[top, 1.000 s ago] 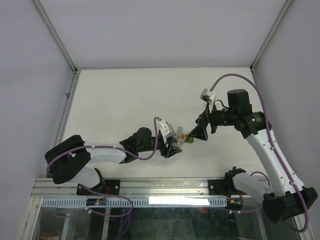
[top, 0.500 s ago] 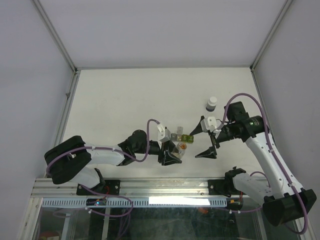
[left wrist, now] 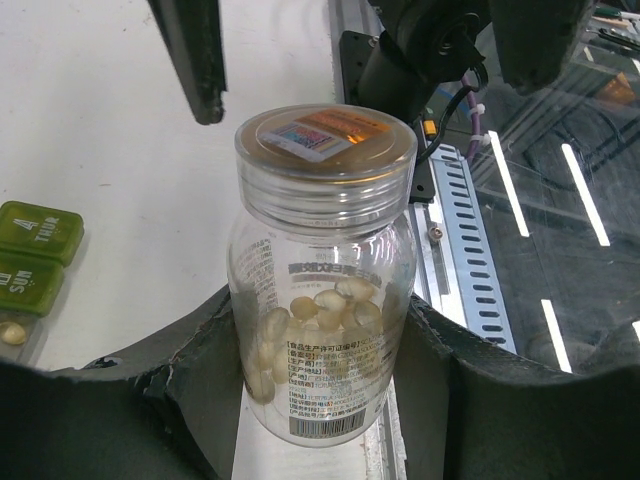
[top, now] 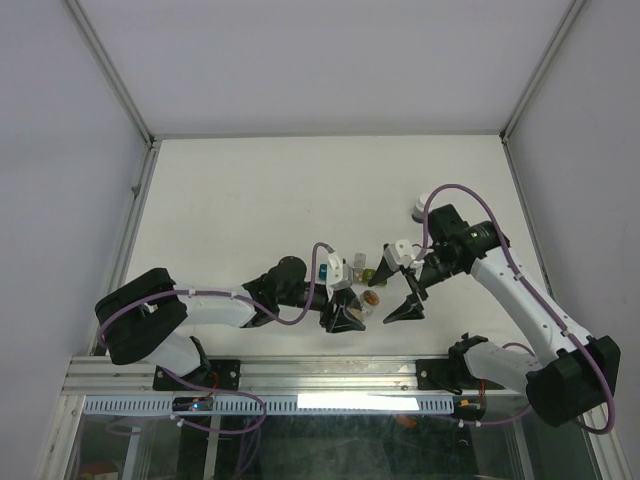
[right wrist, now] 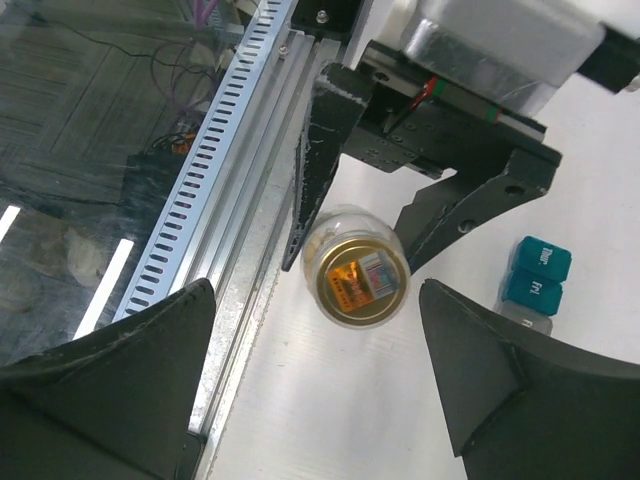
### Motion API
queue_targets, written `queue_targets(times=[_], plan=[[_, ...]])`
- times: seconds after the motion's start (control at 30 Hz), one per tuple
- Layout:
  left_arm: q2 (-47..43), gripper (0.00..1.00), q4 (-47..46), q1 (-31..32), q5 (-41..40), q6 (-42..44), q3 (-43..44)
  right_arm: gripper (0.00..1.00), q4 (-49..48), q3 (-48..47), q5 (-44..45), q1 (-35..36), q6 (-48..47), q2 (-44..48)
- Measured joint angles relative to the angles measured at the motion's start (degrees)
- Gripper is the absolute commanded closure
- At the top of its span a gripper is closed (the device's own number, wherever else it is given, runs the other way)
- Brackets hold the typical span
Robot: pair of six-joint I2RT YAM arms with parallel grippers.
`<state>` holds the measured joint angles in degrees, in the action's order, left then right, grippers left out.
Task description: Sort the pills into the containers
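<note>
Left gripper (top: 352,308) seen clamped on clear bottle (left wrist: 320,270); lid (right wrist: 358,278) on, pills (left wrist: 315,312) visible inside. Containers (top: 352,268) set on table (top: 250,190) just behind bottle, untouched. Right gripper (top: 388,292) brought down beside bottle within last 1 s, jaws spread wide, lid framed between them. Uncapping judged next step; no pouring possible until lid is removed.

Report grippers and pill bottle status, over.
Left gripper shut on pill bottle, lid on. Right gripper open, facing lid, nothing between. Pill organiser alongside.
</note>
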<state>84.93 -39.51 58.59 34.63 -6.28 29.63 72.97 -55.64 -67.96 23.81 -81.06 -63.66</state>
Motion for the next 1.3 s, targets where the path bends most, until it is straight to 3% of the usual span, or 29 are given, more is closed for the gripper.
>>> queue_targets(times=[0.63, 1.17, 1.3], plan=[[0.3, 1.0, 0.9, 1.1, 0.0, 1.4, 1.5, 0.41, -9.1, 2.1, 2.6, 3.2, 9.2, 1.1], [0.3, 1.0, -0.1, 1.5, -0.1, -1.2, 1.3, 0.74, -12.8, 3.3, 4.5, 3.7, 16.7, 2.7], [0.2, 1.0, 0.0, 3.1, -4.5, -2.7, 1.1, 0.76, -13.6, 2.8, 7.6, 3.9, 22.5, 2.8]])
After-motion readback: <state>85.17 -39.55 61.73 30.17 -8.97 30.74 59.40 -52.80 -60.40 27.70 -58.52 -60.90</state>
